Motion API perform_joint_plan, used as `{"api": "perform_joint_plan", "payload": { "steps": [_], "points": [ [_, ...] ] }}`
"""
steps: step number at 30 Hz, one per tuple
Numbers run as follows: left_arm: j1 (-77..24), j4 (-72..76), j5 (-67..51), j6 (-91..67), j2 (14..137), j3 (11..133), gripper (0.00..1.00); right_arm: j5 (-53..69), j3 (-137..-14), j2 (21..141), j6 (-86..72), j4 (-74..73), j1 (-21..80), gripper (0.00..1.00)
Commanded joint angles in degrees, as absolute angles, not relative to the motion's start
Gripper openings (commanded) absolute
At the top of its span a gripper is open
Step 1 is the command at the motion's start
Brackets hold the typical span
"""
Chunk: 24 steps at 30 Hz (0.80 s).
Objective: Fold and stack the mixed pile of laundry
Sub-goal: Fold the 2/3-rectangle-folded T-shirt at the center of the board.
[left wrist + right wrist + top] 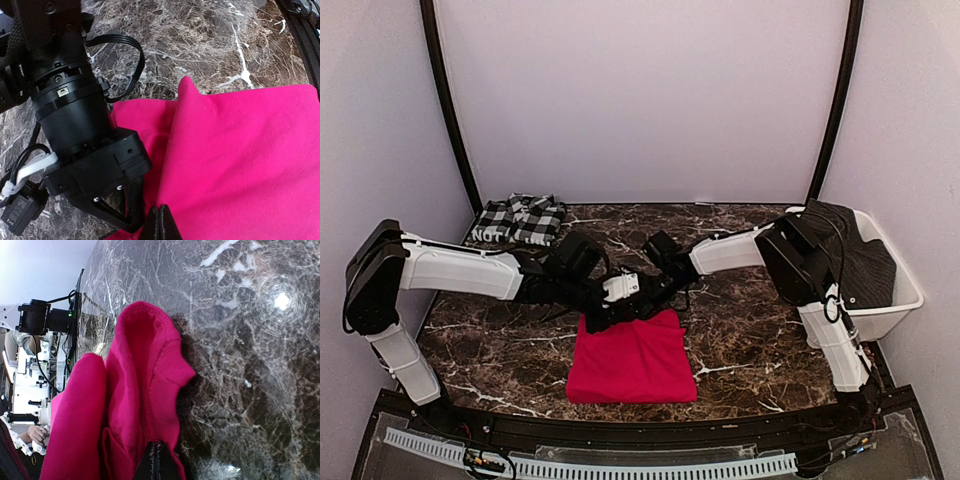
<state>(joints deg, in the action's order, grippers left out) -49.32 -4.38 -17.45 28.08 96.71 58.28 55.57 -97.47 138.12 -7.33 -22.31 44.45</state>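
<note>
The plain red garment [632,360] lies folded into a rough square on the marble table, near the front middle. Both grippers meet at its far edge. My left gripper [603,318] [160,220] is shut, its tips pinched at the edge of the upper red layer [240,160]. My right gripper [638,305] [159,460] is shut on a bunched, ribbed edge of the red cloth [145,390], which rises in folds towards its fingers. The black-and-white checked garment [520,220] lies folded at the back left, away from both grippers.
A white plastic bin [895,300] stands at the right edge of the table with dark cloth [850,250] draped in it. The right arm's wrist body [85,130] fills the left of the left wrist view, close beside my left fingers. A flat wall closes the back.
</note>
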Motion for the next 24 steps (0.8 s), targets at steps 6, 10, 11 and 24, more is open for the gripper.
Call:
{"api": "perform_joint_plan", "payload": {
  "steps": [6, 10, 11, 24],
  "points": [
    [-47.7, -3.3, -13.0, 31.0, 94.9, 60.3, 0.0, 55.5, -95.3, 139.5, -6.2, -23.0, 44.5, 0.0],
    [-46.7, -2.5, -12.4, 32.1, 94.5, 60.5, 0.0, 55.8, -95.3, 139.4, -6.0, -23.3, 44.5, 0.0],
    [-46.5, -2.2, -12.2, 32.6, 94.6, 60.5, 0.0, 55.8, -95.3, 139.4, -5.9, -23.3, 44.5, 0.0],
    [-46.3, 2.5, -9.8, 34.4, 95.3, 58.4, 0.0, 50.3, -100.4, 133.4, -4.7, -29.3, 39.8, 0.17]
  ]
}}
